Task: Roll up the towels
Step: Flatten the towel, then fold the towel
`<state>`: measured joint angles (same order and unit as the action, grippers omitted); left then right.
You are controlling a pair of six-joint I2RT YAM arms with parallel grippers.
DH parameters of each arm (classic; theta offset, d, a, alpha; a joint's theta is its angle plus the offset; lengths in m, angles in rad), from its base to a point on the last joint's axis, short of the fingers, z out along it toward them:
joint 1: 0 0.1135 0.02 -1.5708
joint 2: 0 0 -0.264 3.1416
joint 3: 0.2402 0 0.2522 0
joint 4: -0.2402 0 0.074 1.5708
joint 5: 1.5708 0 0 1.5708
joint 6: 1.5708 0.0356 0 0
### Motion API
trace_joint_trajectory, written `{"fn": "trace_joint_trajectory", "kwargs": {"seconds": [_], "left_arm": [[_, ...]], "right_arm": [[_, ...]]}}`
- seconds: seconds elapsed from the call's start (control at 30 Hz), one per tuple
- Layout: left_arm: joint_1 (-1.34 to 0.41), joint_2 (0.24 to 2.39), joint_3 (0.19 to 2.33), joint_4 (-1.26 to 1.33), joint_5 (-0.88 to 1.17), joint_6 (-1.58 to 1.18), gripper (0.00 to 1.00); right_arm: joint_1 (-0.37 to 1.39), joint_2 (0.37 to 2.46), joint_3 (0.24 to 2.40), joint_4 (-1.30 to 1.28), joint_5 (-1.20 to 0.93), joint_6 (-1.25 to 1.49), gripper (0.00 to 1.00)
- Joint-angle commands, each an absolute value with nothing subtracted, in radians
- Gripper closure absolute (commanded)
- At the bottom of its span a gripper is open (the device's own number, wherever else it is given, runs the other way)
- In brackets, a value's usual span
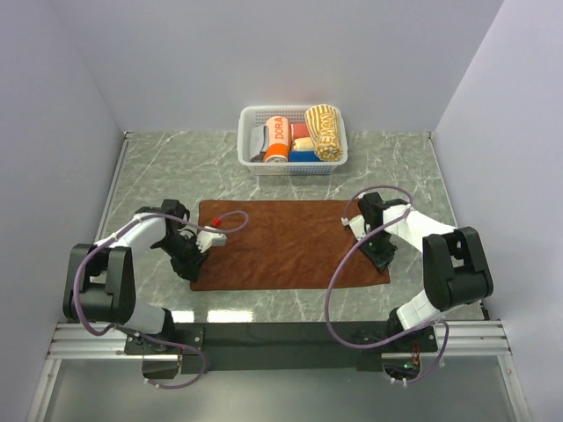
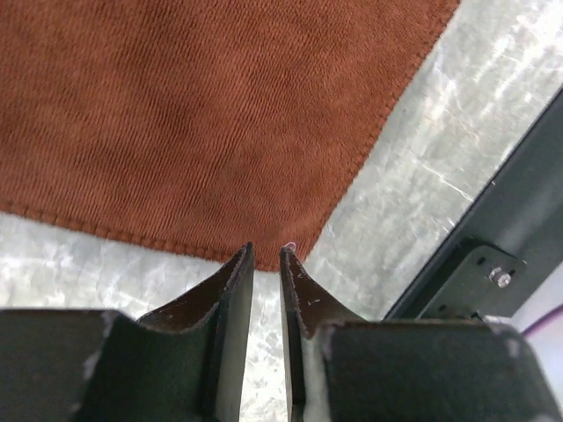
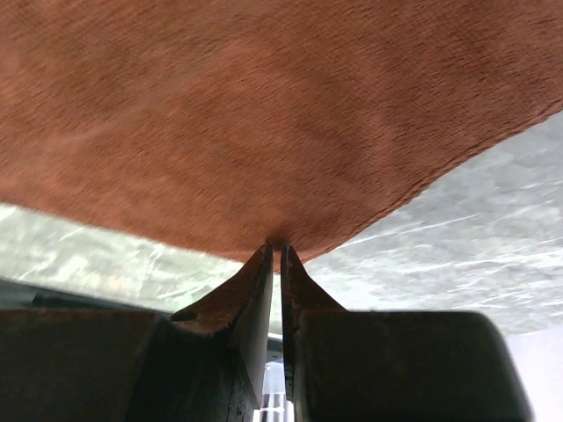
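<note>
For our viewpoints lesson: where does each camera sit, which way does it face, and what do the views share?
Top external: above and behind the arms, looking down on the table, the spread rust-brown towel and the basket; left arm and right arm show.
Left wrist: on that wrist, facing past the left gripper to a towel corner.
Right wrist: likewise, past the right gripper to the towel's edge.
All three share the towel.

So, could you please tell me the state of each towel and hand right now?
rust-brown towel: spread flat, unrolled.
cream-yellow towel: rolled, in the basket.
left hand: slightly open, empty, at the towel's near-left corner.
right hand: shut, empty, at the rust-brown towel's edge.
</note>
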<state>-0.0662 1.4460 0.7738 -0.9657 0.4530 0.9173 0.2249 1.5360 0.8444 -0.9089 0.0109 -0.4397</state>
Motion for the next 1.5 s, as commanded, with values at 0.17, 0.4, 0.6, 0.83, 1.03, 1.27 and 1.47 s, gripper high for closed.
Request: {"fn": "trace_joint_trajectory", "kwargs": {"seconds": [0.17, 0.4, 0.6, 0.83, 1.03, 1.27, 1.47], "left_arm": [[-0.144, 1.456, 0.713, -0.838, 0.364, 0.818, 0.79], [-0.132, 1.445, 0.681, -0.834, 0.235, 0.828, 0.85], [-0.026, 1.482, 0.715, -0.893, 0.19, 0.925, 0.9], [-0.02, 1.45, 0.811, -0.994, 0.307, 0.963, 0.82], [0.035, 1.488, 0.883, -1.009, 0.348, 0.94, 0.81], [0.098, 1.571, 1.098, -0.968, 0.515, 0.792, 0.56], [0.1, 1.745, 1.307, -0.778, 0.554, 0.527, 0.5]], "right_arm": [[0.238, 1.575, 0.764, -0.804, 0.149, -0.428, 0.86], [0.236, 1.611, 0.727, -0.769, 0.241, -0.434, 0.86], [0.276, 1.611, 0.778, -0.816, 0.204, -0.422, 0.82], [0.301, 1.508, 0.857, -0.926, 0.011, -0.46, 0.66], [0.285, 1.391, 1.038, -0.991, -0.159, -0.45, 0.56], [0.111, 1.474, 1.233, -0.916, -0.114, -0.394, 0.52], [0.012, 1.713, 1.414, -0.876, -0.086, -0.356, 0.55]]}}
